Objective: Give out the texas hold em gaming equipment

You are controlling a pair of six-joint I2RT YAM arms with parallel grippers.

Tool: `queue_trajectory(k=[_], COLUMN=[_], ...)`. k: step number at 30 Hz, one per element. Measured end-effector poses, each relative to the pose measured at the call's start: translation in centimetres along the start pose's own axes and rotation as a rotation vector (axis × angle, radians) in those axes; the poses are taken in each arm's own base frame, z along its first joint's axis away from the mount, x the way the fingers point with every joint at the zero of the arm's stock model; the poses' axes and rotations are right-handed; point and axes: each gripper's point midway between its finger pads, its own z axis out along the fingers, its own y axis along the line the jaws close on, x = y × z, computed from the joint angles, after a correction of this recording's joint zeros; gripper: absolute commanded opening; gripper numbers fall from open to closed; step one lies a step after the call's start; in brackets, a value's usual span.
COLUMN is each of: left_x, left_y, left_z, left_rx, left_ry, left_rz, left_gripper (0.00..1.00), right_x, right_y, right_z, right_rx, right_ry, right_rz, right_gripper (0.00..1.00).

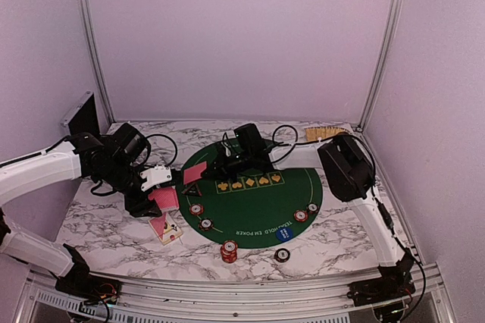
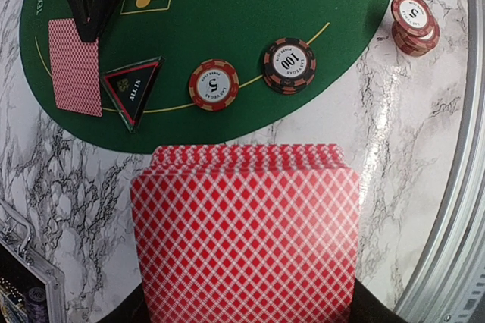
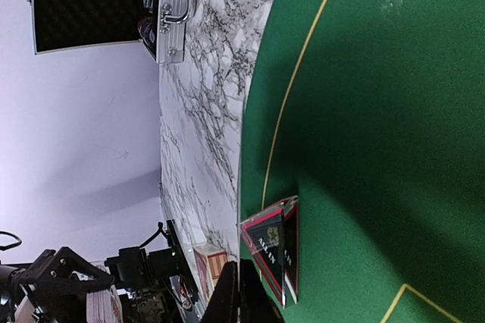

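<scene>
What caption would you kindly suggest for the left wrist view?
Fanned red-backed deck in the foreground; beyond, a single card, triangular marker, 5 chip and 100 chip on green felt.

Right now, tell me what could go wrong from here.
1. The left pincer holds a fanned stack of cards; a loose one may slide out.
2. The right pincer grips one card by its edge beside the triangle marker; setting it down may bump the marker.
3. Both pincers sit close together at the edge of the green mat and might collide.
</scene>
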Motion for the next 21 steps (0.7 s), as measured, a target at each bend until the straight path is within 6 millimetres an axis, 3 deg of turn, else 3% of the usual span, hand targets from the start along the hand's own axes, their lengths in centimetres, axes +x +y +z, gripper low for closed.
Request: queue_trajectory(k=[3,11,17,21], left_x=[0.0,0.0,-0.1,-0.1], left_y=[0.0,-0.1,-0.1,-0.1], left_z=[0.0,0.0,0.0,0.0], left_rx=[0.001,0.005,0.008,0.008], left_ry=[-0.001,-0.003,-0.005,-0.005], left_rz=[0.0,0.0,-0.001,-0.001], left_gripper=[0.0,0.0,0.0,0.0], right_x=[-0.1,-0.4,-0.6,0.4], right_y=[-0.4,-2.1,-1.2,-0.2], right_z=[0.4,0.2,-1.9,-4.1], right_rx=[0.012,0.117,0.229,0.282], right_ry=[-0.005,-0.043,-0.102,-0.131], right_rz=[0.007,-0.017,-0.07,-0.092], right_gripper=[0.38,0.64,0.74,0.81])
